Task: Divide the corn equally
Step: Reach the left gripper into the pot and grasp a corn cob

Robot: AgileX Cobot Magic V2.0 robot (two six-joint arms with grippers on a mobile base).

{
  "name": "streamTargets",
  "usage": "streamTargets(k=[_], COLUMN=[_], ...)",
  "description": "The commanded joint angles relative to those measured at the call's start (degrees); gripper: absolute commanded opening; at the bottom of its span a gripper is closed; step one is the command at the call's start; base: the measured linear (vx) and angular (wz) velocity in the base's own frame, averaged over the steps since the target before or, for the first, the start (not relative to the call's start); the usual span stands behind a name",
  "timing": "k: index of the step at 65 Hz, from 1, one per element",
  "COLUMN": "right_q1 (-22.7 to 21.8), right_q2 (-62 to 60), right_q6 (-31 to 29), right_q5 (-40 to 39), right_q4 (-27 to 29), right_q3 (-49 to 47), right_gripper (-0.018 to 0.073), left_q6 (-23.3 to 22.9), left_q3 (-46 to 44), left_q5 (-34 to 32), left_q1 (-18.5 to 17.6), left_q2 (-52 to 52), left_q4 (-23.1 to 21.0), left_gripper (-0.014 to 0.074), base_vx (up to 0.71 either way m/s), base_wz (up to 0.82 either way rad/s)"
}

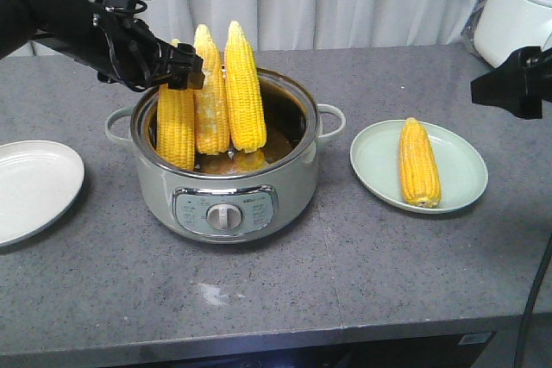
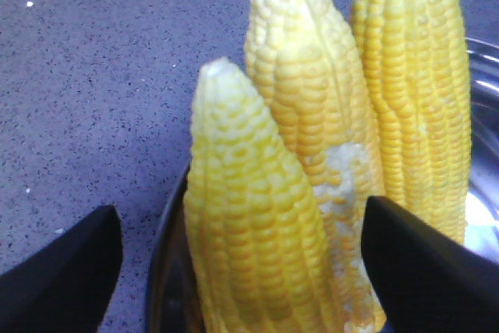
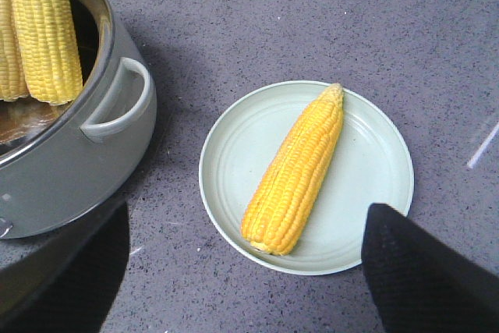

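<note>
Jaws on the left gripper (image 2: 240,216) are standing wide apart, straddling the upper part of the leftmost cob (image 1: 175,127) and, as far as the wrist view is showing, not pressing on it. That cob is leaning tip-up inside the pot (image 1: 224,187), touching the middle cob (image 1: 211,101), with a third cob (image 1: 244,92) just beside that. A fourth cob (image 1: 418,161) is lying on the green plate (image 1: 371,148) right of the pot, and the right gripper (image 3: 248,212) is hovering to the right of it with jaws wide, holding nothing. Left of the pot, the white plate (image 1: 34,187) is carrying no corn.

Trouble is likely coming from crowding. One finger (image 2: 429,271) is sitting in front of the middle cob, so closing may be pinching two cobs or shoving the neighbour over the pot's rim. Gripping on the tapering part is risking the cob slipping downward and out of the grip. Lifting could also be dragging the leaning neighbours out of the pot.
</note>
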Motion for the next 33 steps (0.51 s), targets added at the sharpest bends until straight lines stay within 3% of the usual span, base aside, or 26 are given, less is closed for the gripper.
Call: streamTargets(k=[1,13,33], right_q1=[-0.4,-0.4,-0.4], right_q2=[-1.4,-1.4,-1.4], right_q6=[-0.4,-0.4,-0.4], right_q5=[-2.8,-2.8,-2.8], right_q4=[1.3,1.3,1.3], right_q3=[-1.3,-1.3,-1.3], right_gripper=[0.0594,0.0594,0.0594], left_q6=[0.3,0.3,0.4], left_q3=[-2.0,-2.0,-2.0], left_q5=[-2.5,-2.5,-2.6], left_q1=[-0.4,-0.4,-0.4], left_q2=[-2.9,-2.9,-2.9], left_q4=[-0.8,-0.7,3.4], left_gripper=[0.0572,0.0446,0.0154], base_vx=[0.0,0.0,0.0], base_wz=[0.0,0.0,0.0])
